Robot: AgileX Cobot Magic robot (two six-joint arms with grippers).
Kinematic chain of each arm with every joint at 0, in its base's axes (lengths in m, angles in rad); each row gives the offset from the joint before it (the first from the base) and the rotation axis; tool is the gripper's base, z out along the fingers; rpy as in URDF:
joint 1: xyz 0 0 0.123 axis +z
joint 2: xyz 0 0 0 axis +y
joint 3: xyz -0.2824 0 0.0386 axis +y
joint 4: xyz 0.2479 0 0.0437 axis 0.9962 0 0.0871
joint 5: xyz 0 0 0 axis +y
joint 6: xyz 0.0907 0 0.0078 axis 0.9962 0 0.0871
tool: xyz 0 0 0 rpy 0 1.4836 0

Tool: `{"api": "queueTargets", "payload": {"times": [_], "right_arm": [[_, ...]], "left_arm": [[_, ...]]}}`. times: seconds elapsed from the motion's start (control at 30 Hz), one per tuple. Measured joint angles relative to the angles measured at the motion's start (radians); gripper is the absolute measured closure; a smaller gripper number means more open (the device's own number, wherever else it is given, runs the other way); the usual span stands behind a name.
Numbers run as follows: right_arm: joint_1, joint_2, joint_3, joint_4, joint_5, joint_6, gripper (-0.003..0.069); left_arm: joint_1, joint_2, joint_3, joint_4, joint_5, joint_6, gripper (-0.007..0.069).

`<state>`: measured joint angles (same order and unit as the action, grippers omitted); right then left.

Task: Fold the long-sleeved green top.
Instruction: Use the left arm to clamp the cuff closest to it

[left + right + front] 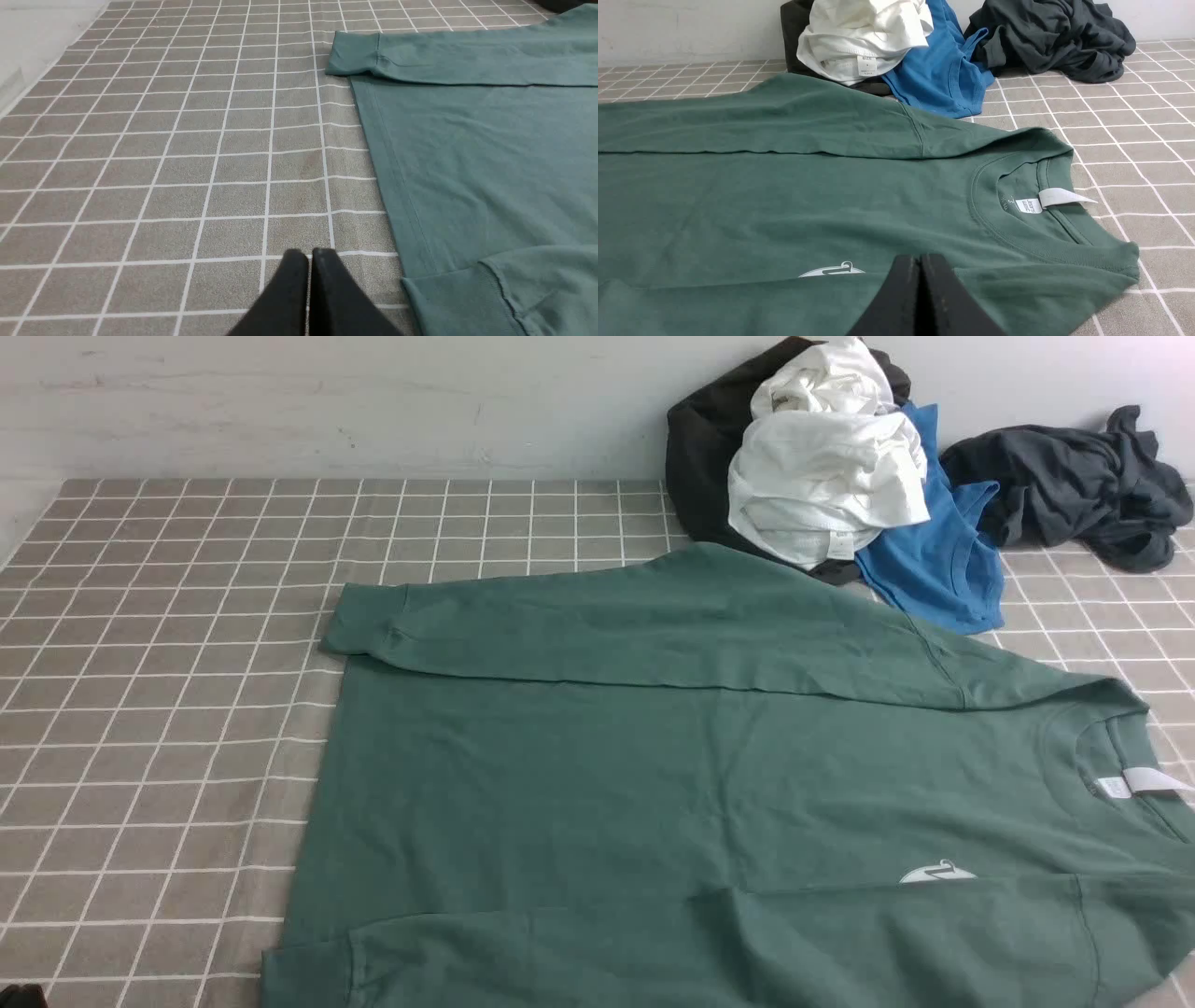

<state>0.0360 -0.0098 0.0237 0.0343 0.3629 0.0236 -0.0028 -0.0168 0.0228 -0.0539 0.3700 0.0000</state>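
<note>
Grey checked tablecloth (168,709), green long-sleeved top (653,784) flat; left gripper (309,254) and right gripper (920,259) closed, empty

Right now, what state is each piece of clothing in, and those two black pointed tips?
Dark green cotton long-sleeved top: spread flat, both sleeves folded across the body.
White cotton garment: crumpled in a heap.
Bright blue T-shirt: crumpled, partly under the white one.
Charcoal-grey garment: bunched up.
Left end effector: shut, empty.
Right end effector: shut, empty.
</note>
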Motion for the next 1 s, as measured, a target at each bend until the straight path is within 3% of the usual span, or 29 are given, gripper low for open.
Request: {"api": "queueTargets", "payload": {"times": [1.0], "right_arm": [[0.0, 0.0, 0.0, 0.0, 0.0, 0.0, 0.0671]], "left_arm": [[0.0, 0.0, 0.0, 0.01, -0.003, 0.0, 0.0631]]}}
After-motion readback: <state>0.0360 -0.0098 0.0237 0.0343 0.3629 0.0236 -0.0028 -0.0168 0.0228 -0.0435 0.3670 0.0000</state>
